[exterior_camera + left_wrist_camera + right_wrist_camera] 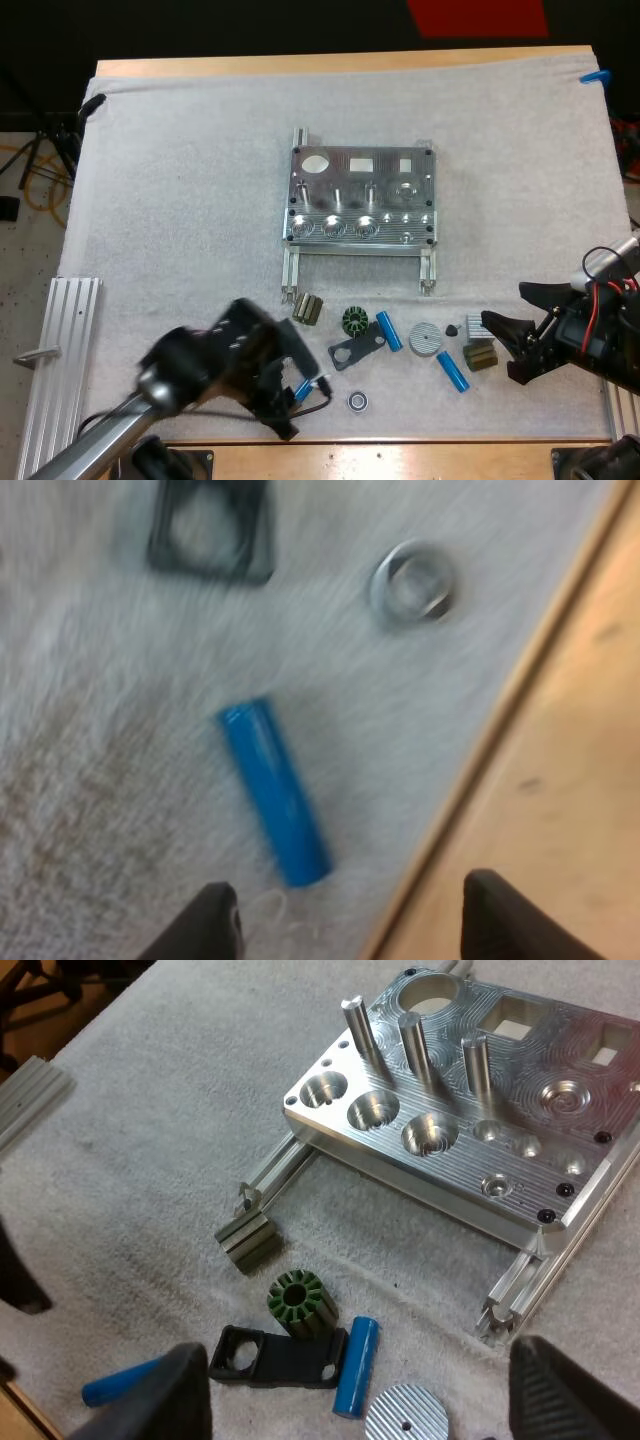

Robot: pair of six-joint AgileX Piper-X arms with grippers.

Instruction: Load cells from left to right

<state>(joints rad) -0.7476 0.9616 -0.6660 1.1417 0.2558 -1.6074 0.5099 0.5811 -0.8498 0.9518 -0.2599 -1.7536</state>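
First pick, I judge: my left claw (350, 920), spread wide and empty, hangs over a bright blue cylindrical cell (275, 790) lying at the edge of the white mat (100, 780), needing descent and closure, while my right claw (360, 1410) stands agape, empty.

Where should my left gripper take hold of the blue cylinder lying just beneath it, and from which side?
Grip the blue cylinder across its middle, coming down from above. It lies flat on the white mat, so its rounded long sides are free. Set the open jaws of the left gripper on those, probably turned slightly to square with its axis.
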